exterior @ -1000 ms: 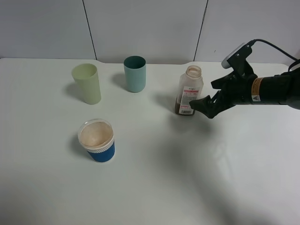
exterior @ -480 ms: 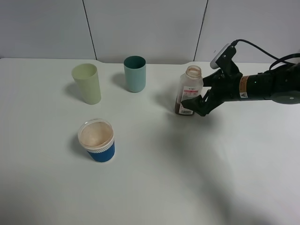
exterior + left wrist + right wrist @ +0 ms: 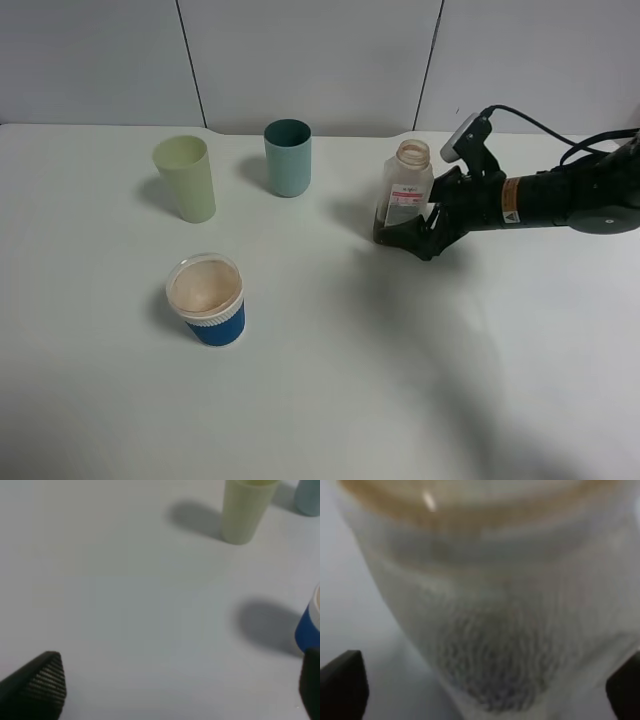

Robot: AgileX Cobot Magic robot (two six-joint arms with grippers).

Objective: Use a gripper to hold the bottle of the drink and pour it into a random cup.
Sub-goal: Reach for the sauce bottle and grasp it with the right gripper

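On white table [image 3: 330,400], bottle [image 3: 405,190] stands between right end effector's [image 3: 408,232] spread fingers [image 3: 342,685].

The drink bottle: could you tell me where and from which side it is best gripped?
I would grip the bottle by its squarish lower body at the label, side-on from where the right gripper is: flat faces give purchase, and a level grasp keeps the capless neck up.
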